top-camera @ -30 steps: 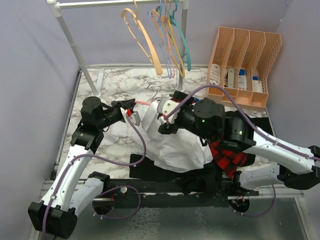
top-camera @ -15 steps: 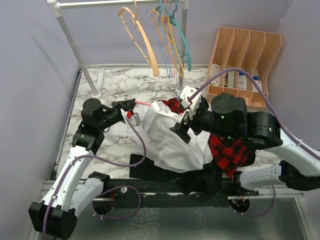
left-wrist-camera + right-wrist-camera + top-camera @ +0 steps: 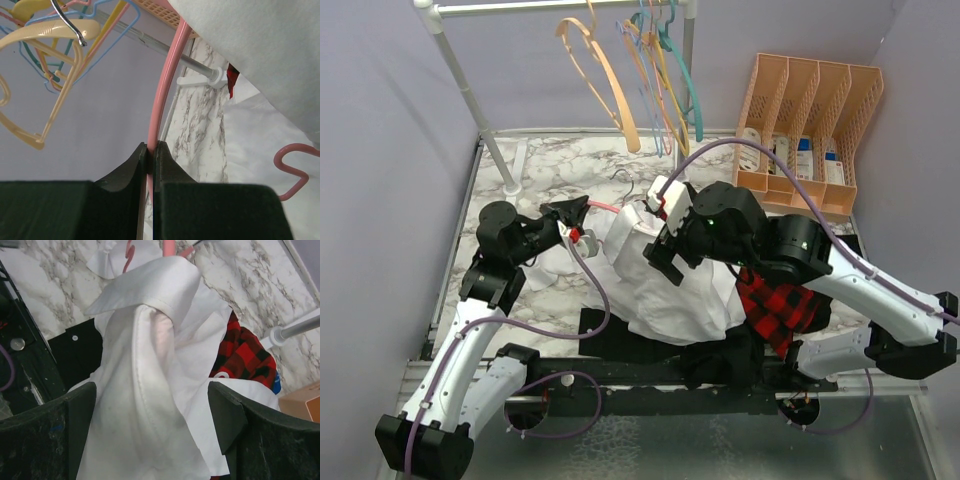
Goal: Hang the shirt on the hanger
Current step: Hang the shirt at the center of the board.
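Marble-topped table (image 3: 550, 170), white garment rack (image 3: 470, 95) standing along its far edge. Peach desk organizer (image 3: 810, 130) at the far right corner.

The shirt (image 3: 670, 290), white, lies heaped at mid-table. Its upper part is raised into a peak and draped over one end of the hanger (image 3: 605, 206). In the right wrist view, pink shows faintly through the thin cloth below the peak. The hanger's other arm sticks out to the left of the shirt, clear of the fabric. In the left wrist view a wavy notch of it shows just under the shirt's edge.

Red-and-black plaid shirt (image 3: 775, 305) to the right of the white one, partly under it. Black garment (image 3: 620, 340) at the near edge, the white hem lying over it.

Right arm reaches in from the right and sits over the heap. Right gripper (image 3: 150, 405): jaws spread wide, one finger on either side of the draped peak, gripping nothing.

Left arm comes in from the left. Left gripper (image 3: 151, 150): jaws pinched tight on the bare pink arm of the hanger, holding it off the table beside the shirt.

On the rack: peach-orange hanger (image 3: 605, 75), teal hanger (image 3: 685, 85), and several thin ones bunched between them.
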Robot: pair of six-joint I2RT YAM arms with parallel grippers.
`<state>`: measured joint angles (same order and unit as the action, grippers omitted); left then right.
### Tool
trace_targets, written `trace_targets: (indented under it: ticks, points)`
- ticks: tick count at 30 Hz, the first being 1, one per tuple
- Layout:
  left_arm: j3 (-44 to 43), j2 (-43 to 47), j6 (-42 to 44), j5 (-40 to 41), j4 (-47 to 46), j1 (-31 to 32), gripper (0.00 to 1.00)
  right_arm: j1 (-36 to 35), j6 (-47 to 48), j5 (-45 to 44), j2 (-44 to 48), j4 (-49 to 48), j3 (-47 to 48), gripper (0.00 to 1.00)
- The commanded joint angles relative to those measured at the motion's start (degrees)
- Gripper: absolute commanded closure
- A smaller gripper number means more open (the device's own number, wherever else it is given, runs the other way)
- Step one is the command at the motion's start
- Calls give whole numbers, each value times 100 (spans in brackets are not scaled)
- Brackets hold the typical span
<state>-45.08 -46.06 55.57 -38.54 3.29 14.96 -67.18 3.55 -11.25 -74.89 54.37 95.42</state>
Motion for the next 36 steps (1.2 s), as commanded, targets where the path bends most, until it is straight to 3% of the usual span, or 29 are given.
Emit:
trace_targets:
  ticks: [1, 4, 9, 17, 19, 23, 27, 32, 34, 35, 36]
  points:
    - [-162, 167, -209, -306, -453, -40, 100, 276, 20, 635, -12, -390, -426, 6]
    - [-157, 168, -238, -288, -576, -37, 100, 357, -140, 901, 36, -502, -754, 7]
    - [-81, 159, -595, -297, -1029, -37, 100, 355, -382, 1399, 252, -812, -1129, 18]
    - [14, 141, -824, -344, -1359, -37, 100, 361, -320, 1394, 3, -1091, -987, 85]
    - [34, 141, -827, -326, -1397, -37, 100, 356, -285, 1320, 12, -1209, -1019, 95]
    - [58, 147, -941, -271, -1518, -42, 100, 355, -358, 1148, 73, -1285, -1227, 99]
    - [-124, 125, -1653, -119, -1774, -37, 98, 366, -769, 419, 307, -1461, -1630, 99]
    - [-676, 82, -2681, -99, -1758, -55, 61, 365, -1900, 486, 1057, -1835, -2680, 99]
    - [-855, 63, -3015, -14, -1745, -53, 35, 363, -2140, 326, 1505, -2167, -3147, 99]
    - [-959, 57, -3226, 75, -1749, -52, 13, 363, -2166, 259, 1723, -2328, -3355, 99]
    - [-1118, 46, -3499, 250, -1759, -48, 2, 361, -2116, 223, 1956, -2465, -3534, 99]
